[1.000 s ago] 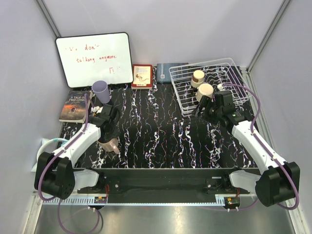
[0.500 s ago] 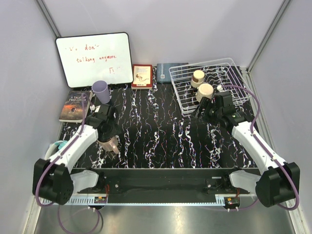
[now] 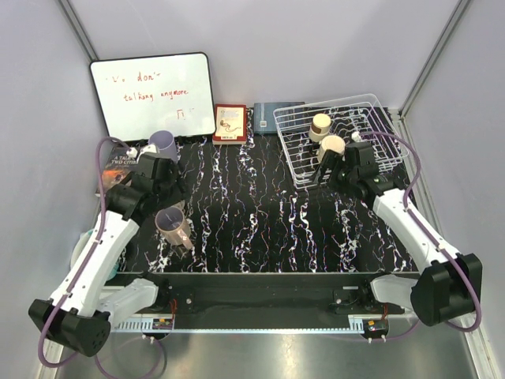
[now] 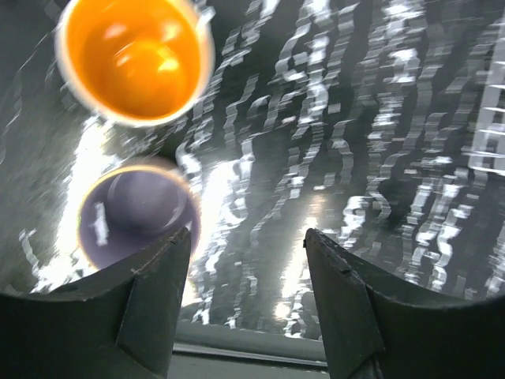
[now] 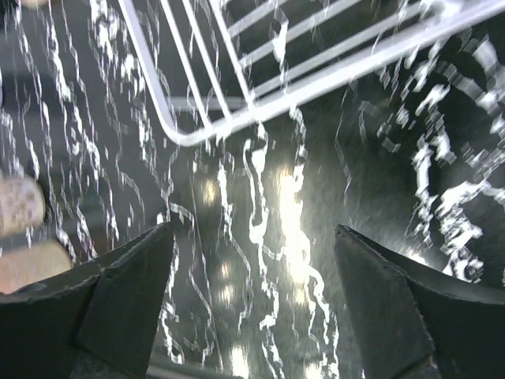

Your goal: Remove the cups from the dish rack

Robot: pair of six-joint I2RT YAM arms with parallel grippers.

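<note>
The white wire dish rack (image 3: 371, 110) stands at the back right and holds two cream cups (image 3: 320, 125) (image 3: 331, 148). Its corner shows in the right wrist view (image 5: 177, 134). My right gripper (image 3: 322, 177) (image 5: 252, 308) is open and empty, just in front of the nearer cream cup. A lavender cup (image 3: 166, 143) and a pale pink tumbler (image 3: 172, 225) stand on the table at the left. My left gripper (image 3: 170, 196) (image 4: 246, 300) is open and empty, raised above them. The left wrist view shows an orange-inside cup (image 4: 138, 55) and a purplish cup (image 4: 130, 209) by my left finger.
A whiteboard (image 3: 150, 95) leans on the back wall, with a red book (image 3: 230, 122) and a blue book (image 3: 272, 117) beside it. A paperback (image 3: 117, 172) lies at the left edge, partly under the left arm. Walls close in on both sides.
My left gripper has lifted up and back from the pink tumbler, which stays standing on the table. My right gripper has edged slightly toward the rack.
</note>
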